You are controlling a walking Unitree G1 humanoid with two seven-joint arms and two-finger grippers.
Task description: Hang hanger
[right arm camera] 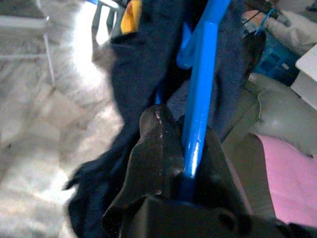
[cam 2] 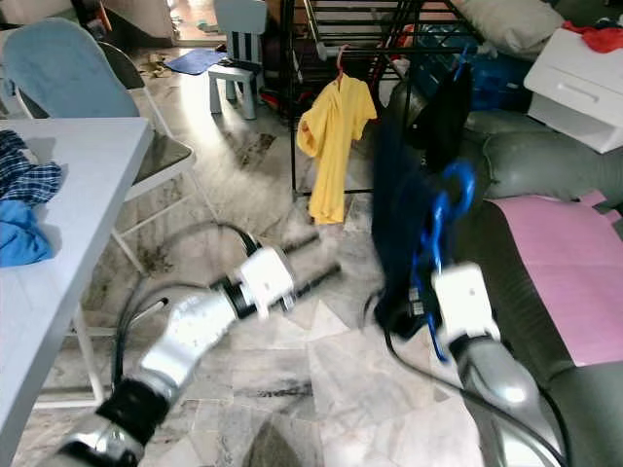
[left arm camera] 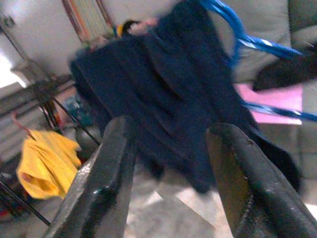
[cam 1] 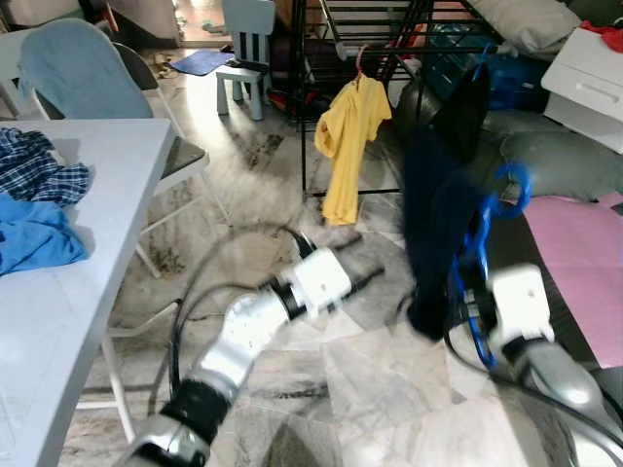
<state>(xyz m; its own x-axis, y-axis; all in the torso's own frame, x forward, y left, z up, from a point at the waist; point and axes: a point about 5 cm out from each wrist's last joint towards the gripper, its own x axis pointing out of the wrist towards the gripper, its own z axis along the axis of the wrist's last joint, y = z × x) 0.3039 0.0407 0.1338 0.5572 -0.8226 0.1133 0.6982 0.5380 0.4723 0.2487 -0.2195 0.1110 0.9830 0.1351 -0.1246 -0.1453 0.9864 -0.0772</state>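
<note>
A blue plastic hanger (cam 1: 484, 232) carries a dark navy garment (cam 1: 435, 233) that droops toward the floor. My right gripper (right arm camera: 185, 148) is shut on the hanger's blue bar (right arm camera: 199, 104), low at the right of the eye views. My left gripper (cam 1: 368, 279) stands open just left of the garment, and the navy cloth (left arm camera: 168, 114) shows beyond the gap between its black fingers (left arm camera: 106, 178). A black drying rack (cam 1: 389, 49) stands behind, with a yellow shirt (cam 1: 348, 146) on a red hanger and another dark garment (cam 1: 462, 107) hung from it.
A white table (cam 1: 58, 321) with blue clothes (cam 1: 34, 233) is at my left, a chair (cam 1: 83, 73) behind it. A grey sofa with a pink cloth (cam 1: 579, 263) lies at the right. A small blue chair (cam 1: 243, 49) stands far back. Marble floor spreads between.
</note>
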